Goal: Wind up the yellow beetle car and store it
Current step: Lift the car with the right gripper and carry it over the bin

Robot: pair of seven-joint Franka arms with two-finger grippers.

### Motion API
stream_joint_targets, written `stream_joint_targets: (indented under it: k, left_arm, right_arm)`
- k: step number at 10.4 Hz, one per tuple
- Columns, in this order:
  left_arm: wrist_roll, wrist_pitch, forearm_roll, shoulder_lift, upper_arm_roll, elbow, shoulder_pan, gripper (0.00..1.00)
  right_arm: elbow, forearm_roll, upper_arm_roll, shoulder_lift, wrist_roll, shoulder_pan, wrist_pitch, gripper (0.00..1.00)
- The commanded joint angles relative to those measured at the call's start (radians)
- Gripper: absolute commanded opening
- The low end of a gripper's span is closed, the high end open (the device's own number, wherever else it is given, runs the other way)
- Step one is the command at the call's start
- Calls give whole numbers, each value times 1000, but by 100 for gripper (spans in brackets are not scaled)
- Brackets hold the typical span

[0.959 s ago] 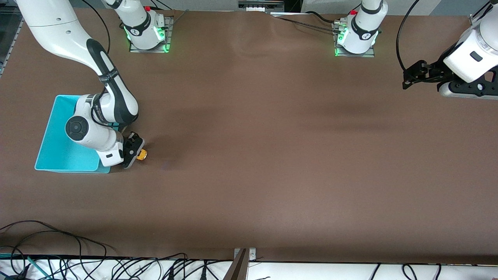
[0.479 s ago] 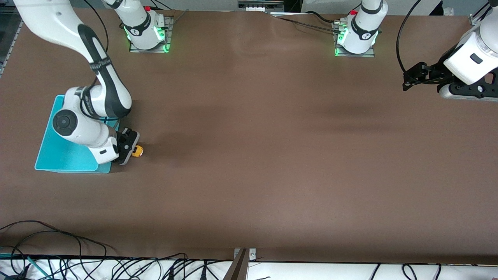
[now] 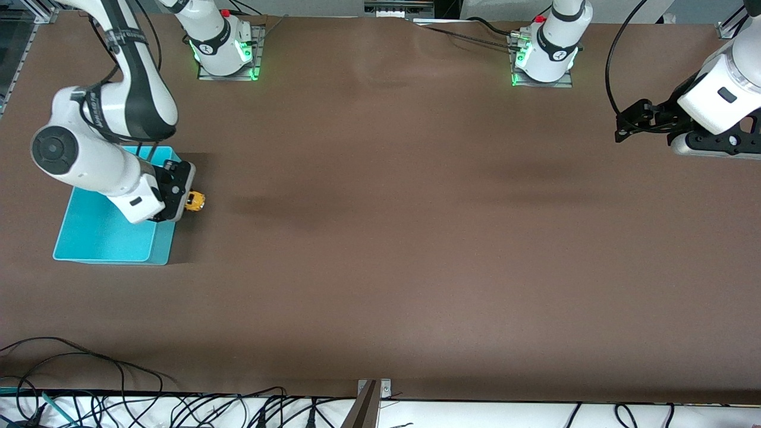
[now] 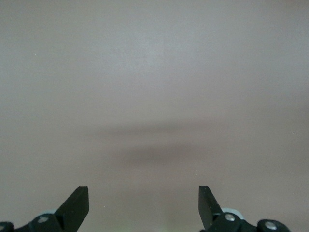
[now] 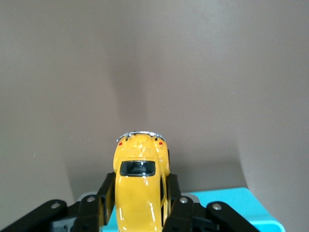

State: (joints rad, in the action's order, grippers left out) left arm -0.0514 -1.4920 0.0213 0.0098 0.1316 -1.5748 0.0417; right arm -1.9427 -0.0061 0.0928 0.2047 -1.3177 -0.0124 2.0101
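Note:
The yellow beetle car (image 3: 195, 201) is held in the air by my right gripper (image 3: 188, 201), whose fingers are shut on its sides. It hangs over the edge of the turquoise bin (image 3: 101, 238) on the side toward the table's middle. In the right wrist view the car (image 5: 140, 186) fills the space between the black fingers (image 5: 107, 193), with a corner of the bin (image 5: 231, 205) below it. My left gripper (image 3: 621, 126) is open and empty, up over the bare table at the left arm's end; its wrist view shows only its fingertips (image 4: 77, 203) and brown table.
The bin stands at the right arm's end of the brown table (image 3: 416, 238) and looks empty where it shows. Cables (image 3: 89, 380) lie along the table's edge nearest the front camera. A small metal bracket (image 3: 371, 389) sits at the middle of that edge.
My right gripper has lifted the car off the table and carried it away from the front camera to above the bin's edge. The left arm has hardly moved.

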Motion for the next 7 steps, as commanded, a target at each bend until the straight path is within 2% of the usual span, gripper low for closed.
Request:
stream_joint_targets:
  k: [1, 4, 6, 7]
  left_arm:
    - [-5, 3, 9, 16, 6, 30, 6, 100]
    - [-5, 3, 11, 16, 8, 30, 3, 100]
    - [-5, 3, 9, 16, 10, 30, -2, 100]
    - [-5, 3, 9, 16, 10, 30, -2, 100]
  right_arm:
    - [-19, 14, 8, -44, -177, -84, -45, 0]
    - [-27, 12, 13, -44, -436, -193, -45, 0]
    - [-71, 6, 60, -69, -570, -286, -45, 0]
    - [-103, -3, 64, -91, -628, -311, -42, 0]
